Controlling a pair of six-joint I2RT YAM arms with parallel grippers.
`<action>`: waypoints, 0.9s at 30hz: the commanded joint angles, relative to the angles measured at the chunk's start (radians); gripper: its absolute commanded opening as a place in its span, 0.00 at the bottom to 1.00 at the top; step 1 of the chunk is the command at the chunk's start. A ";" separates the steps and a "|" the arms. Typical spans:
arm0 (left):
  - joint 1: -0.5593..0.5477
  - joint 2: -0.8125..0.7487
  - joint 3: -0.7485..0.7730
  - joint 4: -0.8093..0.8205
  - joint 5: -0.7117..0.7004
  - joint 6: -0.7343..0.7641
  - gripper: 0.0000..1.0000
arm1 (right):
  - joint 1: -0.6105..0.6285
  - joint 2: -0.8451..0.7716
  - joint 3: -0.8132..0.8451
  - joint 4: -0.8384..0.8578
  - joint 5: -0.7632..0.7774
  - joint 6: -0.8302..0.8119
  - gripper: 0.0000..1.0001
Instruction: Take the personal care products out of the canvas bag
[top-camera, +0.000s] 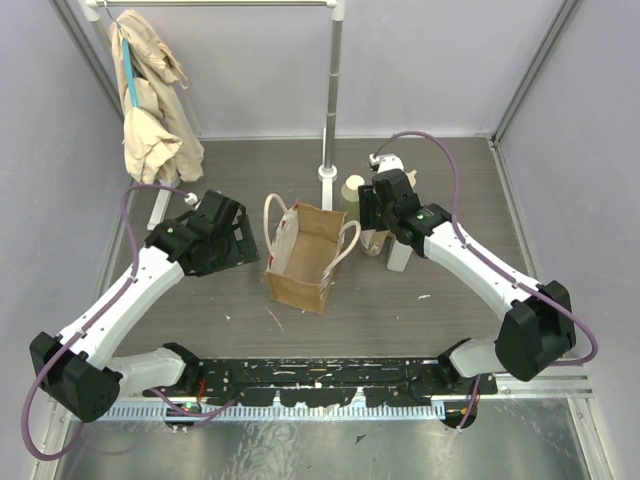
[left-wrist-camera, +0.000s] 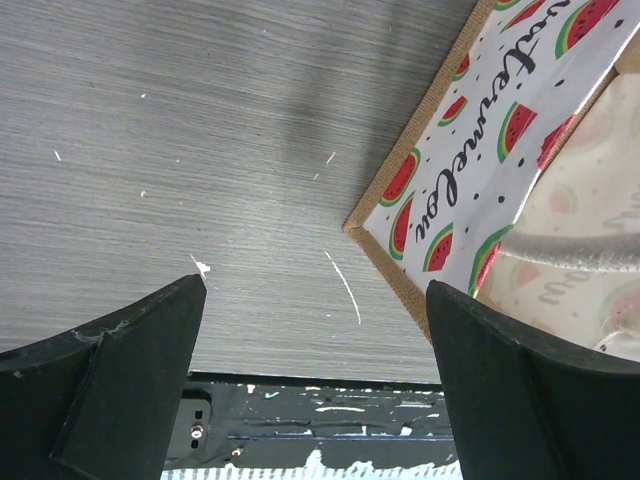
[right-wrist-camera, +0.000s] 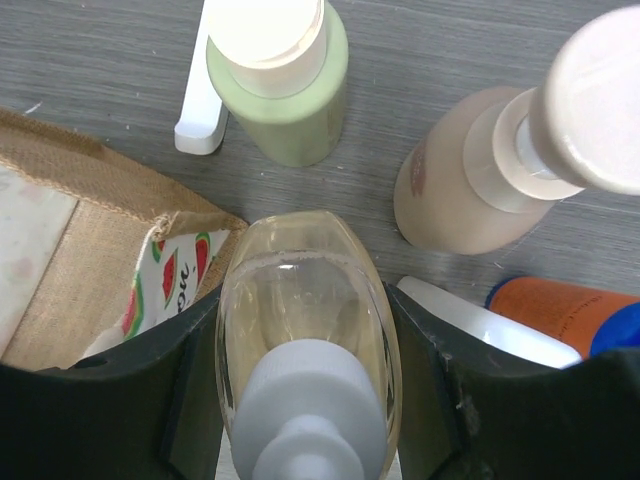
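The canvas bag (top-camera: 303, 256) stands open at the table's middle, with watermelon print on its outer sides and cream handles. My right gripper (top-camera: 377, 222) is shut on the small amber white-capped bottle (right-wrist-camera: 305, 320), just right of the bag's corner (right-wrist-camera: 90, 250). Around it stand the olive-green bottle (right-wrist-camera: 285, 100), the tan pump-top bottle (right-wrist-camera: 470, 190), the white rectangular bottle (right-wrist-camera: 490, 325) and the orange-and-blue bottle (right-wrist-camera: 565, 310). The olive-green bottle also shows in the top view (top-camera: 352, 190). My left gripper (top-camera: 238, 240) is open and empty just left of the bag; its wrist view (left-wrist-camera: 315, 330) shows bare table between the fingers.
A clothes rack with a beige garment (top-camera: 150, 100) stands at the back left, and its white pole foot (top-camera: 327, 172) is behind the bag, next to the olive-green bottle. A black scuffed strip (top-camera: 320, 385) runs along the near edge.
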 joint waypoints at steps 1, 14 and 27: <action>0.004 -0.006 -0.012 0.017 0.009 0.000 0.99 | 0.000 -0.024 -0.042 0.256 0.014 -0.002 0.49; 0.005 -0.024 -0.014 0.002 -0.017 0.003 0.99 | 0.000 0.031 -0.078 0.291 0.036 0.019 0.82; 0.005 -0.052 0.007 -0.013 -0.058 0.010 0.98 | 0.001 -0.128 0.036 0.207 -0.030 0.023 0.91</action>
